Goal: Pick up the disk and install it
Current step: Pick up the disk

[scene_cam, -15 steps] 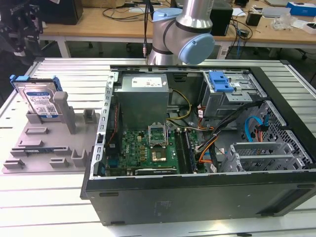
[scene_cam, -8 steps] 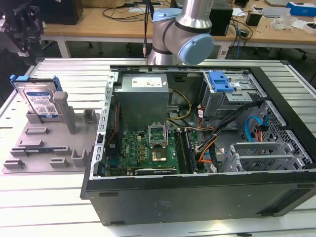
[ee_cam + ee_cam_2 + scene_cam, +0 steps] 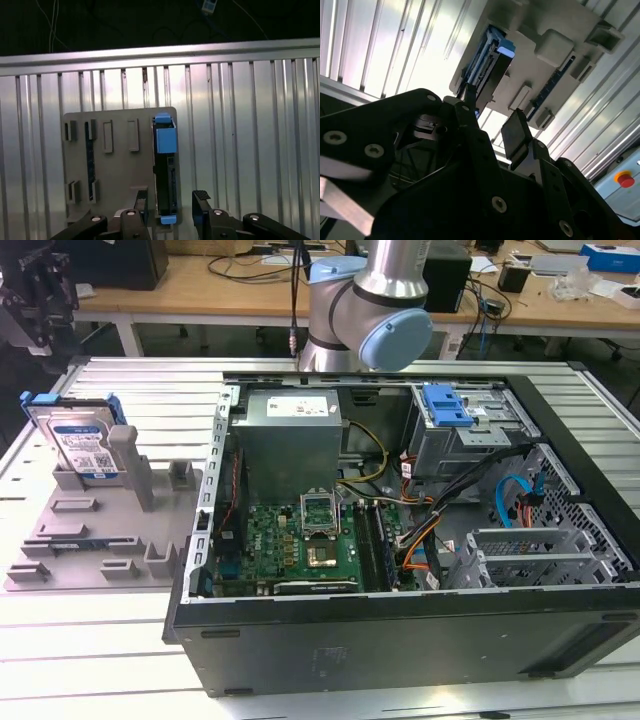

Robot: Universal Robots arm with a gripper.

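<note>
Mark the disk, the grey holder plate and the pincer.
disk (image 3: 82,445): exterior view, on its white-and-blue label.
grey holder plate (image 3: 125,530): exterior view, on a bare flat part.
pincer (image 3: 171,195): first wrist view, midway between its two open fingertips.

Silver arm (image 3: 395,265), pale blue joint caps (image 3: 396,340), black screw-studded end effector (image 3: 171,200)
</note>
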